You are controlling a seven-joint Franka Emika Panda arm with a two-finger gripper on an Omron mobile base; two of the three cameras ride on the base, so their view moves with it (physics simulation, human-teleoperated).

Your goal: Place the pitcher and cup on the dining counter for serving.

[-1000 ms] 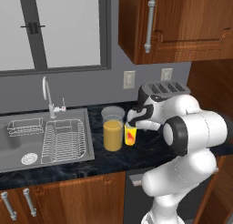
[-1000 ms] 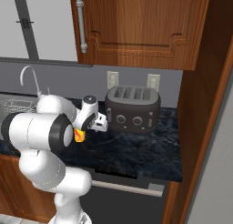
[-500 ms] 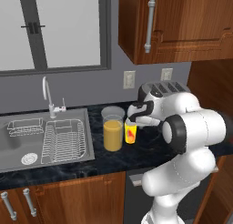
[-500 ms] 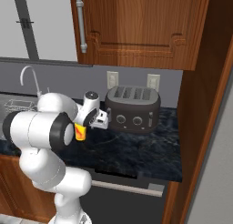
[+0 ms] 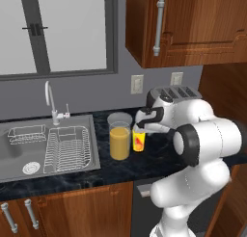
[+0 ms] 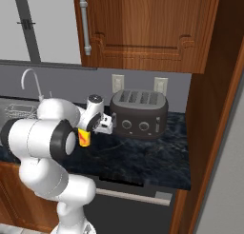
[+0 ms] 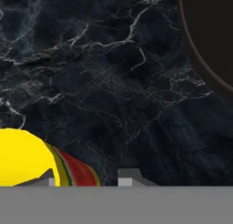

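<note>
The small yellow cup (image 5: 139,141) with its red-orange mark stands just right of the tall clear pitcher (image 5: 119,143) of orange liquid on the black kitchen worktop (image 5: 159,156). My gripper (image 5: 141,129) comes down on the cup from above. In the hand view, one fingertip (image 7: 44,178) is over the cup's (image 7: 20,157) yellow inside and the other (image 7: 129,177) is outside its striped wall, so the gripper (image 7: 86,178) is still open around the rim. From the right, the cup (image 6: 84,138) stands below the hand (image 6: 99,122). The dining counter is out of view.
A dark four-slot toaster (image 6: 139,113) stands close behind and right of the hand. A sink (image 5: 29,151) with a wire dish rack (image 5: 67,147) and a faucet (image 5: 50,103) lies to the left. Wooden wall cabinets (image 5: 193,24) hang overhead.
The hand has turned slightly at the cup and the cup has shifted up a touch with it. The pitcher has not moved.
</note>
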